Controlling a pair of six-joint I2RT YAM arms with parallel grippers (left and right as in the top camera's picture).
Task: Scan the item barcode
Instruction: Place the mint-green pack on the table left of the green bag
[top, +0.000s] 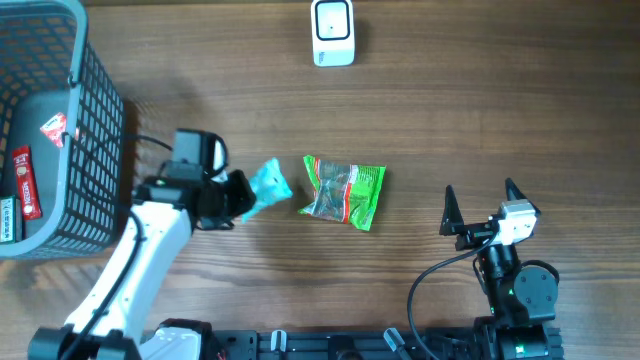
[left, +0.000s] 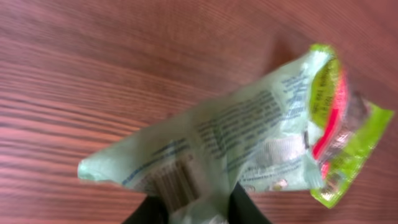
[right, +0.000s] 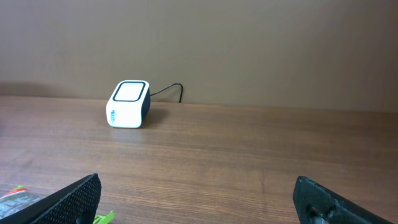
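Observation:
My left gripper (top: 235, 195) is shut on one end of a pale teal snack packet (top: 268, 187) at the table's left-middle. In the left wrist view the packet (left: 236, 143) fans out from between my dark fingertips (left: 249, 208), and its barcode (left: 171, 183) faces the camera near the grip. A green snack packet (top: 345, 190) lies flat just to the right, and it also shows behind the teal one (left: 345, 143). The white scanner (top: 332, 32) stands at the far middle edge. My right gripper (top: 482, 208) is wide open and holds nothing, with the scanner (right: 129, 104) far ahead of it.
A dark wire basket (top: 95, 120) with several packaged items stands at the far left, close to my left arm. The scanner's cable runs off behind it. Bare wooden table lies between the packets and the scanner.

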